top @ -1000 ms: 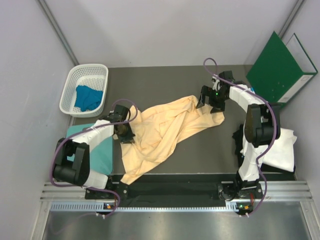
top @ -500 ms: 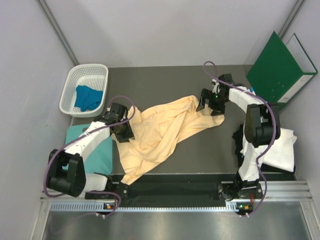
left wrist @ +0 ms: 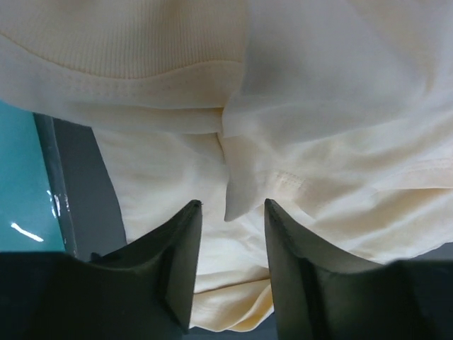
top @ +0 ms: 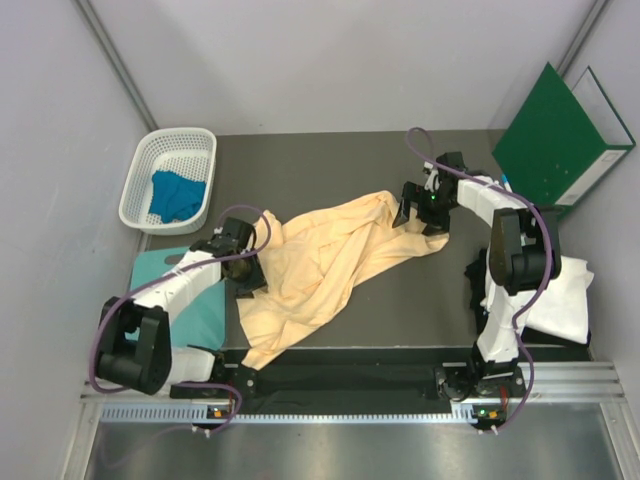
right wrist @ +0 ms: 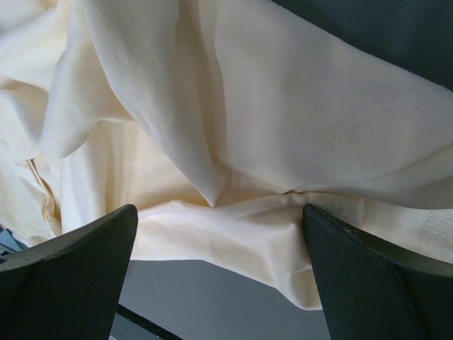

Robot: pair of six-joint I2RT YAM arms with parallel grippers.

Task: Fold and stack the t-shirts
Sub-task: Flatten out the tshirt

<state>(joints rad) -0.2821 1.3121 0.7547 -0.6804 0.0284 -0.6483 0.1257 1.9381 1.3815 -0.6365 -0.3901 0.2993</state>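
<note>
A large pale peach-yellow t-shirt (top: 325, 265) lies crumpled in a diagonal across the dark table. My left gripper (top: 246, 276) is over its left edge. In the left wrist view the gripper (left wrist: 232, 205) is open, and rumpled cloth (left wrist: 297, 106) lies under the gap, not pinched. My right gripper (top: 420, 213) hovers over the shirt's far right corner. In the right wrist view that gripper (right wrist: 219, 209) is wide open, with the hem (right wrist: 233, 234) lying loose between the fingers. A blue t-shirt (top: 177, 196) sits in the basket. A white t-shirt (top: 562, 295) lies at the right behind the right arm.
The white mesh basket (top: 150, 160) stands at the back left. A teal mat (top: 200, 305) lies at the left edge under my left arm. A stiff green folder (top: 560, 135) leans at the back right. Grey walls close in both sides.
My left gripper has opened and let go of the shirt's left edge, then drawn back a little toward the near side. The right gripper stays wide open and has barely shifted.
</note>
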